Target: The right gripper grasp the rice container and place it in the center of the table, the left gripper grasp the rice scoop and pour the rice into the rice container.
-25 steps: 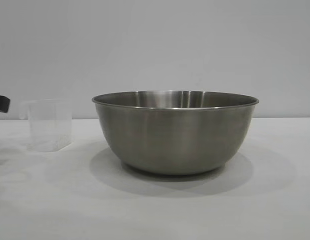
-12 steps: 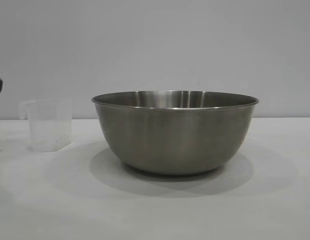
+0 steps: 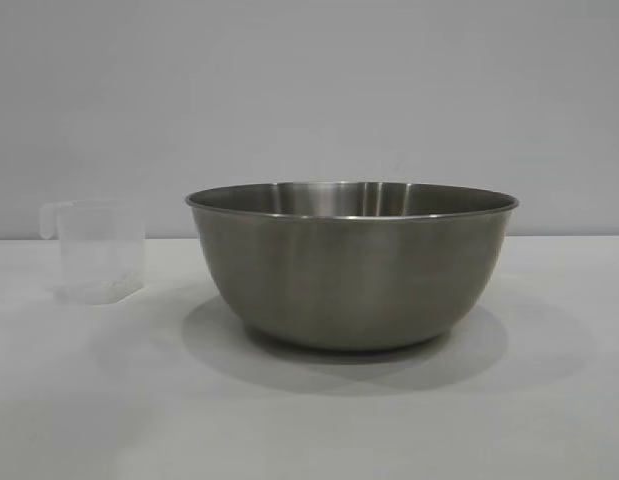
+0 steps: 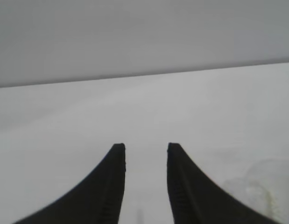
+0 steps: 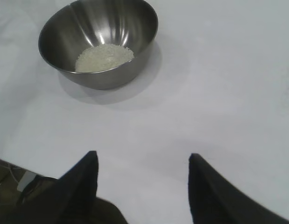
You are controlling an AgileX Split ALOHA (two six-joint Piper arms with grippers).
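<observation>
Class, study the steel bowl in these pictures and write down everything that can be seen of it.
The rice container is a large round bowl of brushed grey steel with a thin rim and curved sides narrowing to a small base. It stands upright on the white table, casting a soft shadow. The right wrist view shows a small heap of off-white rice in its bottom. Nothing else touches it; the clear plastic rice scoop stands apart beside it, and neither gripper is near.

We see a white tabletop (image 3: 309, 420) carrying a steel rice container (image 3: 351, 270) at center and a clear rice scoop (image 3: 97, 250) standing apart to its left.
</observation>
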